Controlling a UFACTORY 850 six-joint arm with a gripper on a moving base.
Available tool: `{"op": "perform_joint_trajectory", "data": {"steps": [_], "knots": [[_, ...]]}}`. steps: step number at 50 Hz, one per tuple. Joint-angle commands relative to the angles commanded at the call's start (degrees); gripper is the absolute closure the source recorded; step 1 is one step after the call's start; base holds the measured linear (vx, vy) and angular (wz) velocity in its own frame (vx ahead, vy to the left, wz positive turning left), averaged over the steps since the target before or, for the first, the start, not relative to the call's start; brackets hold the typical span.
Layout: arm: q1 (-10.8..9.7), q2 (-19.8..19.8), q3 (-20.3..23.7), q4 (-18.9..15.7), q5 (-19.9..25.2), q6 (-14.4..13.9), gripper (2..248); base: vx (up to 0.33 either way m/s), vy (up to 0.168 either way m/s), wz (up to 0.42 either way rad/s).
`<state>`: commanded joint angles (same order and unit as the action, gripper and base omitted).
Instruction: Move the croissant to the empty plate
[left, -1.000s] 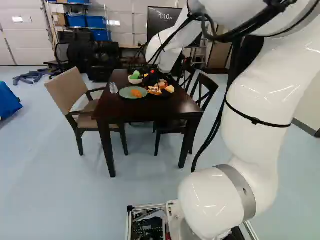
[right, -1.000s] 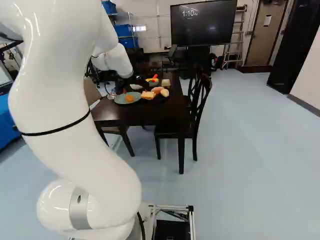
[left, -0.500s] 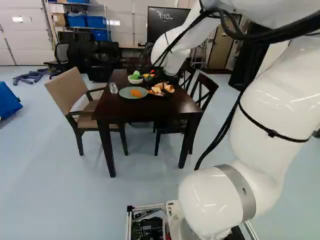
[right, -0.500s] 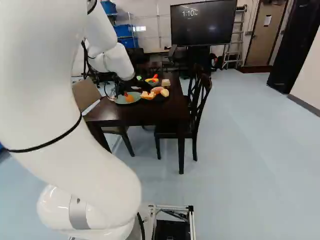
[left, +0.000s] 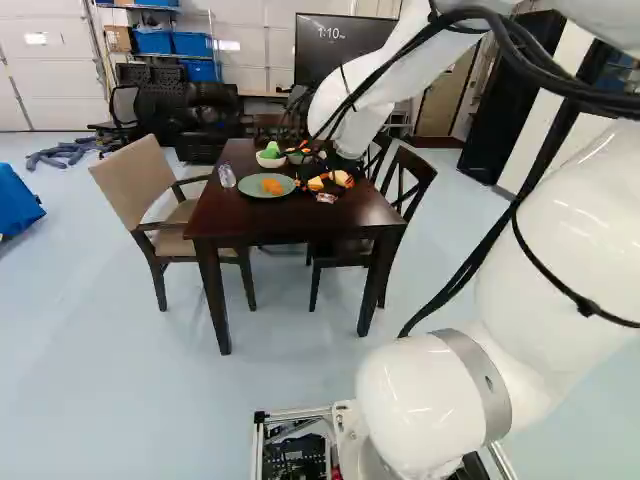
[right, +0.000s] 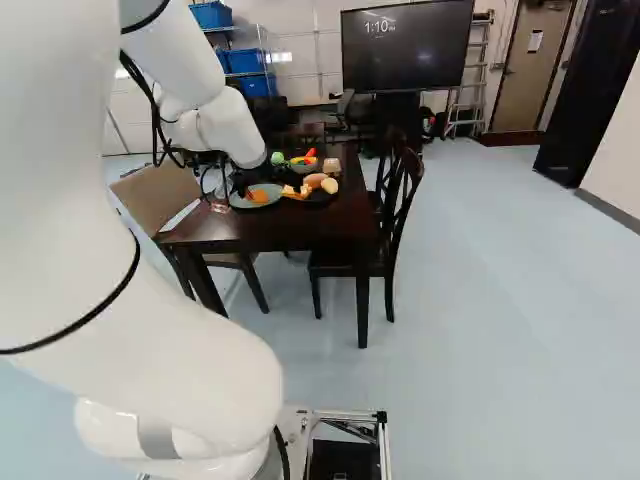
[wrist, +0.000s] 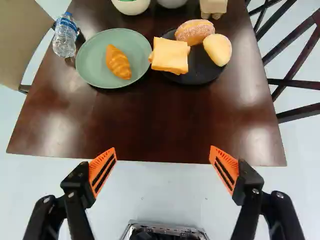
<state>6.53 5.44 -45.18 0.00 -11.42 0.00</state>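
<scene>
Golden-orange and tapered, the croissant (wrist: 118, 62) lies alone on the green plate (wrist: 90, 62), beside the black plate (wrist: 201, 71), so I judge the move done. My gripper (wrist: 163, 150) is spread wide with nothing between its fingers, lined up over the edge of the table (wrist: 165, 115). If it needed straightening, I'd expect something light, perhaps slightly soft, and pinch it across the thick middle, pads on its long sides; the pointed ends could slip, and hard pressure might dent it.
</scene>
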Motion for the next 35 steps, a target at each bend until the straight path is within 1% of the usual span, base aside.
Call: {"op": "perform_joint_trajectory", "data": {"steps": [22, 35], "knots": [[-0.01, 0.01, 0.05, 0.00, 0.07, 0.00, 3, 0.000, 0.000, 0.000], [-0.11, 0.17, 0.66, 0.00, 1.01, 0.00, 3, 0.000, 0.000, 0.000]]}}
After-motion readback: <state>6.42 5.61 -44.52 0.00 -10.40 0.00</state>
